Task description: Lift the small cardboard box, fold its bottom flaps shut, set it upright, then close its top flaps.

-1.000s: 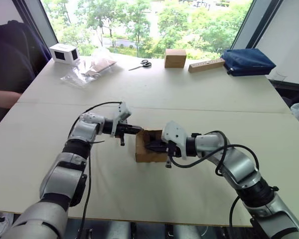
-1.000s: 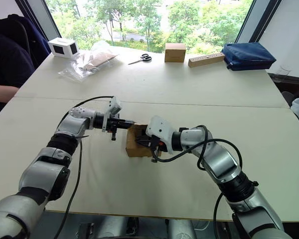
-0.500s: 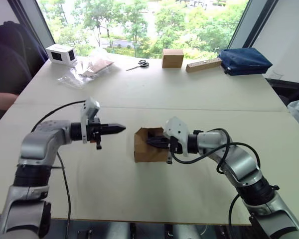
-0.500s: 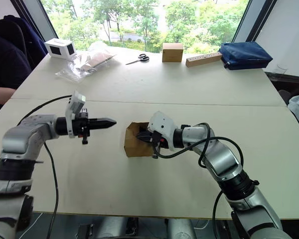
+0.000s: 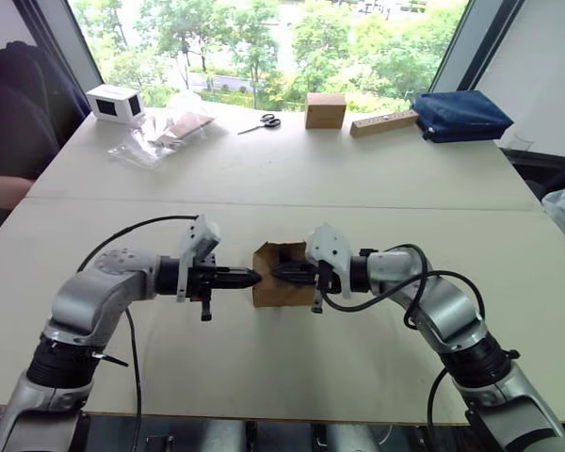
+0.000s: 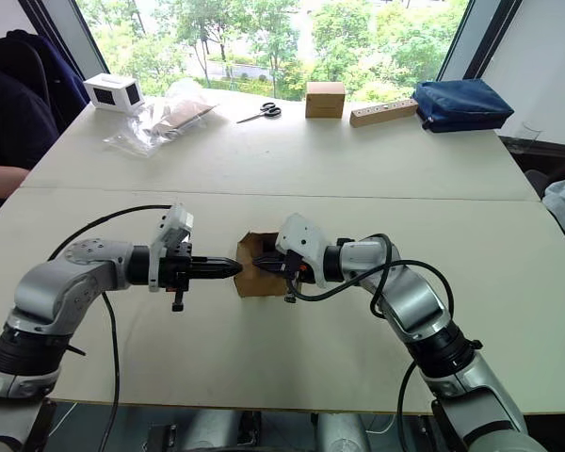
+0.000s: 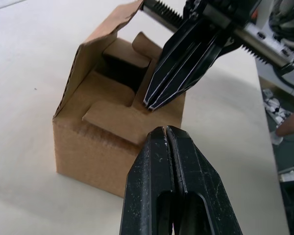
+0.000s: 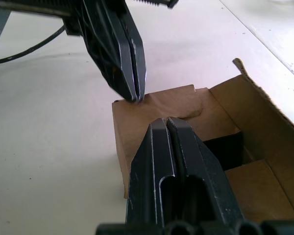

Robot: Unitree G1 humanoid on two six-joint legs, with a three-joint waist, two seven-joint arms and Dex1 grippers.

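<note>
While box (image 5: 281,282) sits upright, both claws closed

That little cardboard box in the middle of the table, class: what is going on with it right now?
The robot is working on the small cardboard box, which sits upright on the table with its top flaps partly folded in and one flap standing up. Both grippers are shut. The left gripper points at the box from its left side, and the right gripper reaches over the open top from the right. In the wrist views their tips come close together above the folded flaps. The top is not yet closed.
</note>
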